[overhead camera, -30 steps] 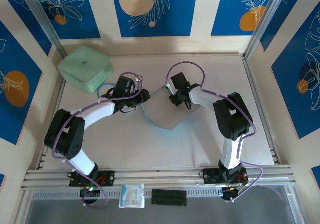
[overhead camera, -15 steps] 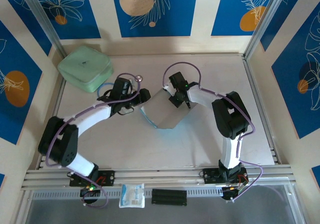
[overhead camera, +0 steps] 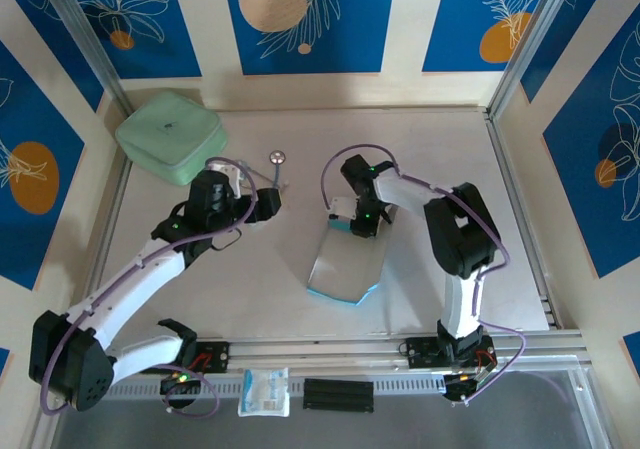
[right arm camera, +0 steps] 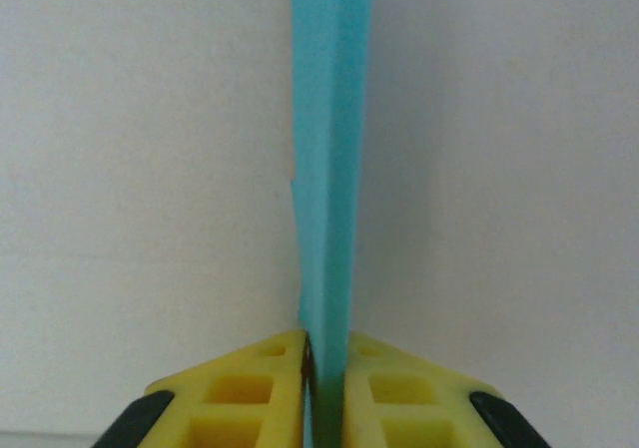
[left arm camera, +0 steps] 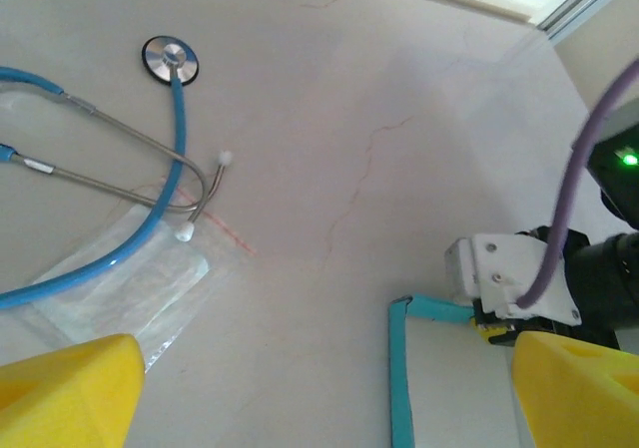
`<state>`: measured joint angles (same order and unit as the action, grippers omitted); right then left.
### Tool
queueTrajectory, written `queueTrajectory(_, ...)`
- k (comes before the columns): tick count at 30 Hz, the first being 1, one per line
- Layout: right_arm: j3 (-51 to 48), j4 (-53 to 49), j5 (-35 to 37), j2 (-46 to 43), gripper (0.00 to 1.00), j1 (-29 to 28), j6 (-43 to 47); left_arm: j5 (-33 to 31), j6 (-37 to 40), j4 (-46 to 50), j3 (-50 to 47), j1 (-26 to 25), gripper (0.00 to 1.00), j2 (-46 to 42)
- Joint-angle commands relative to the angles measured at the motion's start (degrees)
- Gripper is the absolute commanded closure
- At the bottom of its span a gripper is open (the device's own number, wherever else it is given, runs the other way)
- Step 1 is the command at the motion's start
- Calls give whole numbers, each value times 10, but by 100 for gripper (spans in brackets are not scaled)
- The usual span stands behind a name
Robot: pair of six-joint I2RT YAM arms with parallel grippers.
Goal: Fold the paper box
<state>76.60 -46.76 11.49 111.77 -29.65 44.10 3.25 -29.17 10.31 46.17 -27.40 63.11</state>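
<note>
The paper box (overhead camera: 345, 267) lies mid-table with its white face up and teal edges showing. My right gripper (overhead camera: 357, 221) is shut on its far edge. In the right wrist view the yellow fingertips (right arm camera: 262, 368) of the right gripper (right arm camera: 324, 356) pinch an upright teal flap (right arm camera: 330, 119). My left gripper (overhead camera: 264, 201) stands wide open to the left of the box, apart from it. In the left wrist view, nothing lies between the fingers of the left gripper (left arm camera: 324, 360), and the box's teal edge (left arm camera: 400, 378) sits just right of centre.
A blue stethoscope (left arm camera: 168, 61) and a clear plastic packet (left arm camera: 120, 290) lie by the left gripper; its chest piece (overhead camera: 277, 157) is at the back. A mint-green case (overhead camera: 170, 134) sits in the back left corner. Another packet (overhead camera: 264, 391) rests on the front rail.
My left gripper opened and drew back to the left, away from the box. The right gripper kept its hold, and the box swung toward the near side, now lying flatter.
</note>
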Motion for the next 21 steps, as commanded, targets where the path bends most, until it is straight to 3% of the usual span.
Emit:
queueTrajectory(1, 26, -43, -35, 43, 81, -8, 9, -4, 16, -10, -13, -3, 6, 4)
queueTrajectory(13, 56, -27, -12, 65, 74, -17, 5, 19, 9, -33, -24, -3, 5, 26)
queueTrajectory(21, 72, -40, -75, 17, 61, -11, 20, 19, 8, -40, -29, -2, 4, 30)
